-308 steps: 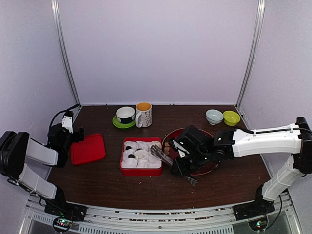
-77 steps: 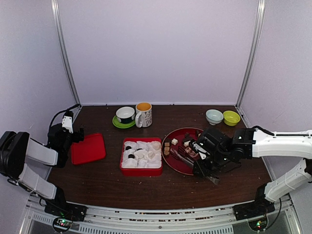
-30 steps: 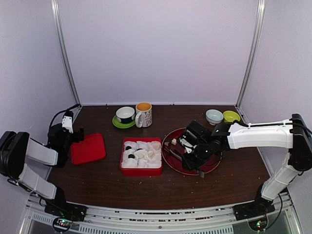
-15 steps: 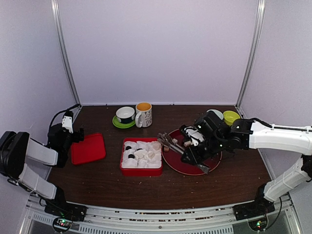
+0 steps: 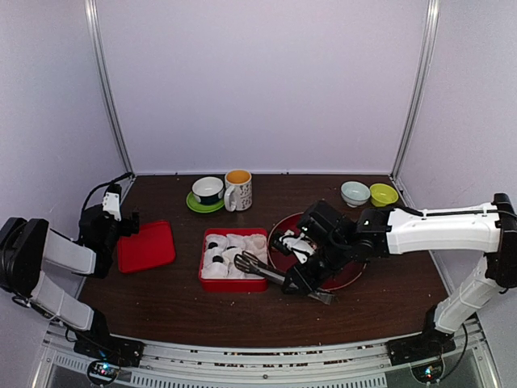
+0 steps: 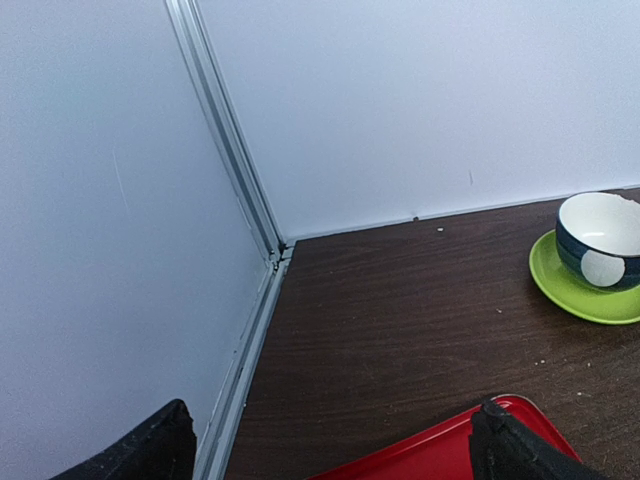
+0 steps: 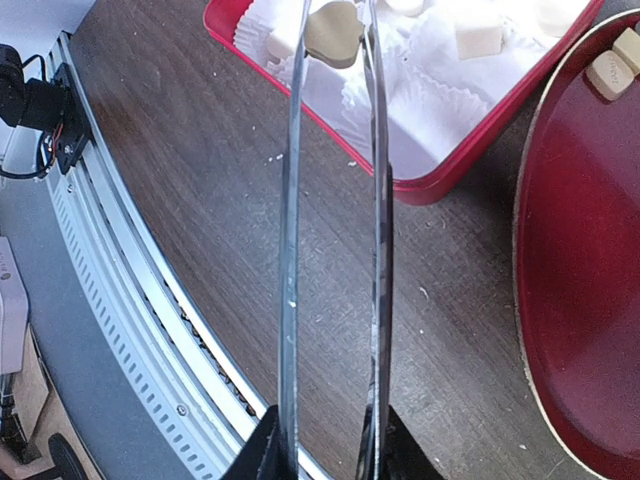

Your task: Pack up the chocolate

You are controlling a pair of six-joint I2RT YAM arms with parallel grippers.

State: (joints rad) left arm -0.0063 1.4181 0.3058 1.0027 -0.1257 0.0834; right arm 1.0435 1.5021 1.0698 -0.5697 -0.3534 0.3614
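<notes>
Right gripper [image 5: 305, 277], low and just right of centre in the overhead view, has its jaws pressed together on the handle end of the metal tongs [image 5: 271, 271], and that squeeze is what closes the tips. In the wrist view the two blades run straight up mid-frame, and at the very top a tan chocolate piece [image 7: 333, 30] sits pinched between them.

It hangs over the red box [image 7: 440, 180], above the white paper cups [image 7: 425, 85]. The tongs are doing the reaching here: slim blades can get into a crinkled cup where the gripper itself would flatten the paper. Whether the piece touches a cup, I can't tell; it looks just above.

Dark pieces [image 5: 212, 245] already sit in cups at the box's left side. More chocolate lies on the red plate [image 5: 349, 273] just right of the box, including a cream piece [image 7: 610, 70] at the wrist view's upper right edge.

My read: this is the drop-off, and it calls for a gentle easing of the squeeze so the blades spring apart over a vacant cup. The piece could cling to a blade or bounce out onto the surface [image 5: 161, 299].

Far left, the left gripper [image 6: 335, 455] has its jaws spread wide on nothing, above a corner of the red lid [image 6: 420, 448], well clear of the work.
</notes>
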